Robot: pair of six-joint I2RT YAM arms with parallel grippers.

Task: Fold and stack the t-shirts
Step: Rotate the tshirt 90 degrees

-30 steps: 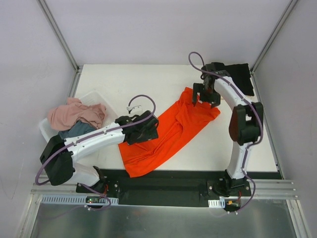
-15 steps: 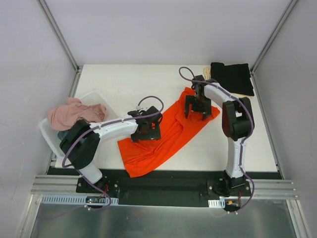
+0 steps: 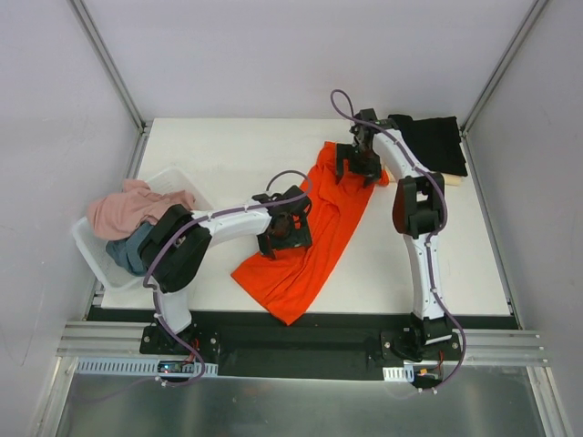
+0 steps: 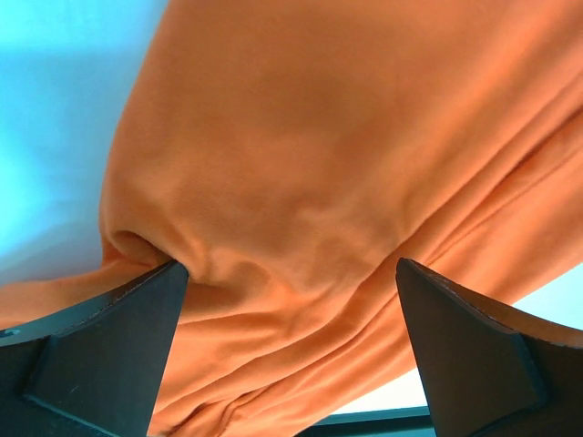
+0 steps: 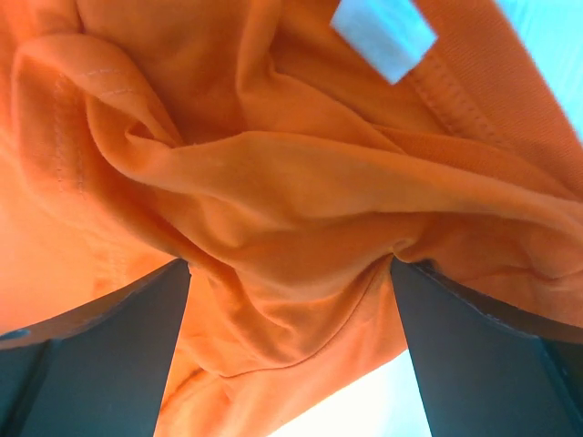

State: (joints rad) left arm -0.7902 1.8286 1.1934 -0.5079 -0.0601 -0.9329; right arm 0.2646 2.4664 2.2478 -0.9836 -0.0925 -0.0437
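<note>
The orange-red t-shirt (image 3: 319, 250) lies crumpled in a long diagonal band on the white table (image 3: 228, 150). Its far end points towards the back right, and its near end reaches just over the table's front edge.

The left gripper (image 3: 287, 232) sits on the shirt's left edge, about halfway along its length. In the left wrist view its two dark fingers (image 4: 109, 346) stand wide apart and press down into the cloth, and a soft ridge of orange fabric bulges between them. The jaws are open, not pinched on the fabric.

The right gripper (image 3: 358, 167) is down on the shirt's far end. In the right wrist view its fingers (image 5: 100, 355) are also spread wide, with thick folds of cloth heaped between them. A white label (image 5: 383, 36) and a stitched hem show just beyond those folds. These jaws are open too.

Just right of the shirt's far end, a black t-shirt (image 3: 430, 144) lies folded flat in the back right corner, with a cream-beige edge (image 3: 453, 180) showing at its near side.

Well to the left of the orange-red shirt, a white plastic tub (image 3: 85, 244) sits at the table's left edge. It holds a bunched dusty pink t-shirt (image 3: 137, 208) and, below it, a grey-blue t-shirt (image 3: 132, 248).
</note>
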